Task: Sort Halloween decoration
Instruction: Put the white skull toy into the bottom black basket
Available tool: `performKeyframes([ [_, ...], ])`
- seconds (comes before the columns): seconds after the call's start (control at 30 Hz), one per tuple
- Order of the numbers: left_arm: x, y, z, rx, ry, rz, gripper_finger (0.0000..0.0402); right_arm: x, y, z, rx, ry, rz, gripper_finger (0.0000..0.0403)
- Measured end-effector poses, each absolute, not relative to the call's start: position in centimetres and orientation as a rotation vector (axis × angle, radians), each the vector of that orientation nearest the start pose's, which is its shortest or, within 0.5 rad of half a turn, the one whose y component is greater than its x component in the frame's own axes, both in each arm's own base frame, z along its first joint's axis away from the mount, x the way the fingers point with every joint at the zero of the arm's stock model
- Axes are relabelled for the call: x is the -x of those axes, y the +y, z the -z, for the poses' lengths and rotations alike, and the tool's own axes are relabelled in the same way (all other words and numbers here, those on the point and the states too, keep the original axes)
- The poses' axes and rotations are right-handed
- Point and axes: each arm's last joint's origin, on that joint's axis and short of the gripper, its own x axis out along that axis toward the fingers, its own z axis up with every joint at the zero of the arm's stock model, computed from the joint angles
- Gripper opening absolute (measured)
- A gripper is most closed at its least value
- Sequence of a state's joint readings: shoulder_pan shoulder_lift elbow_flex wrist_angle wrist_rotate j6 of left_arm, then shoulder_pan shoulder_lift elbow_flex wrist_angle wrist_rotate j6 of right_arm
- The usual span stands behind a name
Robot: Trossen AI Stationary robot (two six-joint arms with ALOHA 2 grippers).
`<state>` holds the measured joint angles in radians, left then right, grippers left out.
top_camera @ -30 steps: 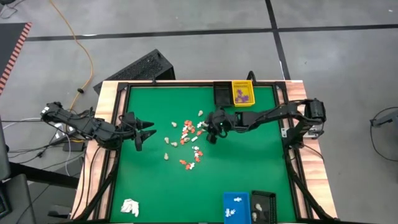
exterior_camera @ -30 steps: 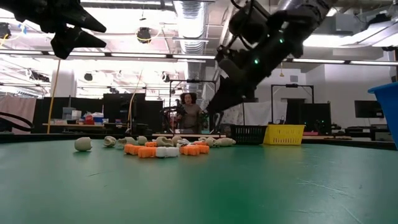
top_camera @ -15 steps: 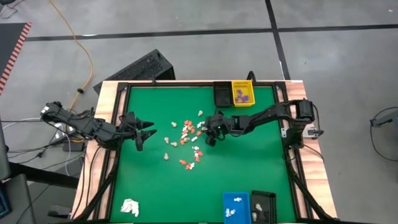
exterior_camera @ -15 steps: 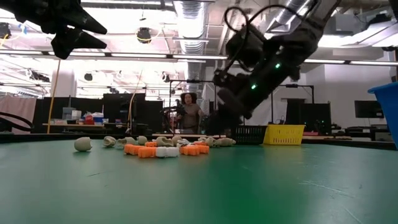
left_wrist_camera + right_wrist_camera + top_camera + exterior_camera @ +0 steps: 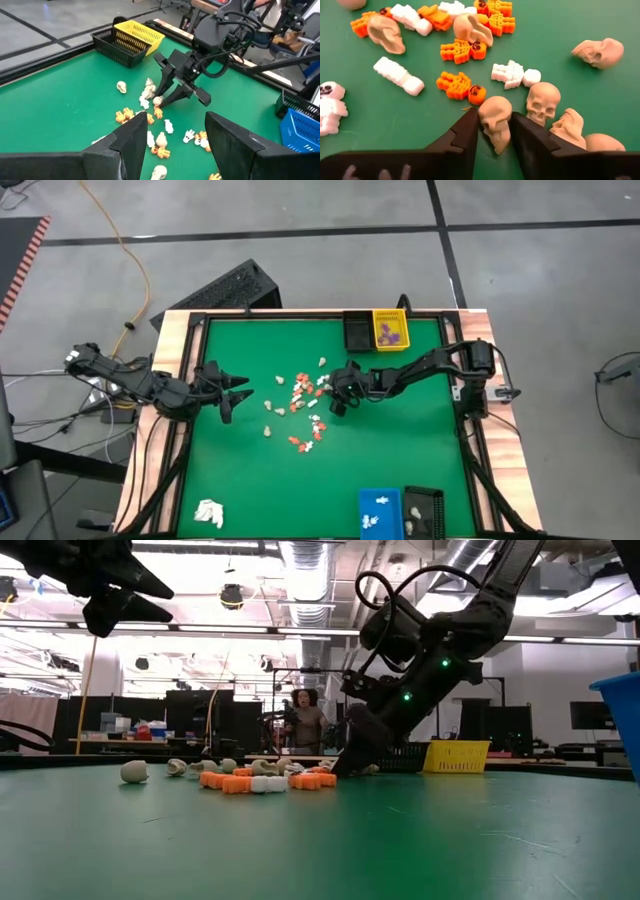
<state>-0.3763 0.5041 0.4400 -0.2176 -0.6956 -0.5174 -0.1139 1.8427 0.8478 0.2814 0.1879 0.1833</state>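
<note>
The right hand point(image 5: 495, 131) is down at the green surface point(image 5: 400, 440), its two fingers set on either side of a cream skull point(image 5: 495, 119) and touching it. The other Halloween decoration pieces point(image 5: 300, 405) lie scattered just beyond, mid-surface. The left hand point(image 5: 240, 393) hangs open near the surface's left edge.

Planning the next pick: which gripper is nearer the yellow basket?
Right. The right gripper works mid-table, nearer the yellow basket; the left gripper waits open, farther away.

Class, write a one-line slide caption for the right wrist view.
Right gripper closing its fingers around a beige skull amid orange and white skeleton pieces on the green table.
</note>
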Motion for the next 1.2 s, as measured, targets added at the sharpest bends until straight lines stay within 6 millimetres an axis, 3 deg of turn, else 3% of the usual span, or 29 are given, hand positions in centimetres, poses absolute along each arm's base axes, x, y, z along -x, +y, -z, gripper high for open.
performKeyframes([
  [0.33, -12.2, -2.8, -25.0, 0.376, 0.154, -0.372, 0.0189, -34.4, -4.5, -12.1, -0.177, 0.686, 0.369, 0.0056],
  [0.6, -12.2, -2.8, -25.0, 0.385, 0.152, -0.372, 0.0189, -34.1, -4.1, -13.5, -0.19, 0.666, 0.361, 0.0042],
  [0.9, -12.2, -2.8, -25.0, 0.387, 0.152, -0.372, 0.0189, -32.5, -4.0, -18.5, -0.197, 0.58, 0.355, 0.0041],
  [1.2, -12.2, -2.8, -25.0, 0.387, 0.152, -0.372, 0.0189, -27.5, -4.5, -24.9, -0.191, 0.541, 0.454, 0.004],
])
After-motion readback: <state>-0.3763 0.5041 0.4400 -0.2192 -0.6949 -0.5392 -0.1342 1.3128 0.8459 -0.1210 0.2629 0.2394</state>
